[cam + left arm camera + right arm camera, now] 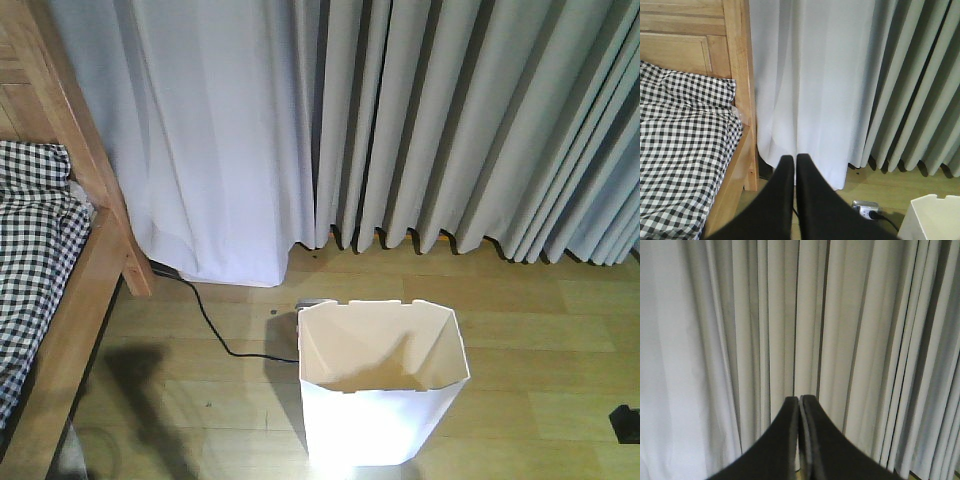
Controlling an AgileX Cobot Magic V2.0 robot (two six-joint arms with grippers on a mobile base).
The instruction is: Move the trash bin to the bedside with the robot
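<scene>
Wooden plank flooring [520, 330] in a yellowish tone carries everything, running back to a wall of curtains: a sheer white panel [215, 130] on the left and pleated grey drapes [470, 120] filling the rest, their hems just above the boards. The trash bin [380, 400] stands upright on the floor near the front edge of the front-facing view, open mouth up, cream inside, its notched angular rim level. A black cable [215, 330] snakes across the boards from the curtain hem to a power strip [865, 209] lying just behind the bin. Along the left edge of the floor runs the bedside [75, 320], a light-brown frame with black-and-white checked bedding [685, 145] on top; the bin sits apart from it, with bare floor between. The left gripper [795, 162] points toward the sheer white curtain, its black fingers pressed together on nothing. The right gripper [799, 402] faces the grey drapes, fingers likewise closed and empty.
</scene>
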